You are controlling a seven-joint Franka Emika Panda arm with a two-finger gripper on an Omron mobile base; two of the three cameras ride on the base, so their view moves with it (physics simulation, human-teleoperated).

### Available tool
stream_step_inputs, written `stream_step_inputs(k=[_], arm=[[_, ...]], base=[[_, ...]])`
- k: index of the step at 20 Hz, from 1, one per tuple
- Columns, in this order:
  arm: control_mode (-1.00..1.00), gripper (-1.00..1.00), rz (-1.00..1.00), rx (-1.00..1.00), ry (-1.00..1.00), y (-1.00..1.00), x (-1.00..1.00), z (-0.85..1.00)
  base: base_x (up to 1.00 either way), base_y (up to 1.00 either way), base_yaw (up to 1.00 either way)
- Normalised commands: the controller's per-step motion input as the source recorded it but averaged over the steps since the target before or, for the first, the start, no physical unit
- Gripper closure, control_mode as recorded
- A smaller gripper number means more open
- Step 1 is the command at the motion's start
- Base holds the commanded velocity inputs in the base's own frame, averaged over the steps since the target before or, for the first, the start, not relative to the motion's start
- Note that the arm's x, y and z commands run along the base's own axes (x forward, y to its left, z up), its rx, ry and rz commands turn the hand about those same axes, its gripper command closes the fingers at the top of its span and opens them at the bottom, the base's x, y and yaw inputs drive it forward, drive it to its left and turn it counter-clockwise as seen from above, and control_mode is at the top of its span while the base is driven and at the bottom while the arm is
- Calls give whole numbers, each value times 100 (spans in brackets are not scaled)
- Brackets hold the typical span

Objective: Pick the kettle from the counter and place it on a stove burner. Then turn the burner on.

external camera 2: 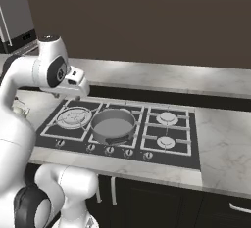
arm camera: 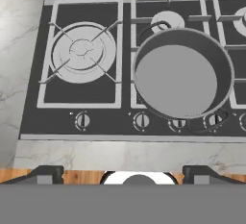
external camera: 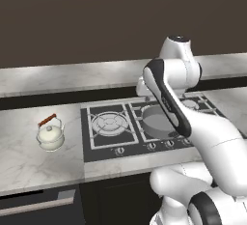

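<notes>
The cream-white kettle stands upright on the marble counter, left of the black cooktop. Its wooden-barred handle is up and nothing touches it. The free stove burner is the cooktop's left one, with a square grate. My gripper hangs high above the cooktop and looks down on that burner and the pan. Its tips stand wide apart with nothing between them, so it is open. In the right base view the hand hovers over the cooktop's back left, well to the right of the kettle.
A wide grey pan sits on the burner right of the free one. A row of knobs runs along the cooktop's front edge. Two small burners lie on the right. A dark wall rises behind the counter.
</notes>
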Motion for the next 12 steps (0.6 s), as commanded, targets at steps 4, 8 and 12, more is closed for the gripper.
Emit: stream_step_inputs(k=[4,8,12], arm=[[-100,-100,-4,3,0,41,-6,-8],[-100,-100,-4,4,1,43,-1,-9],[-100,-100,-4,7,7,43,0,-12]], base=[[0,0,0],[0,0,0],[0,0,0]])
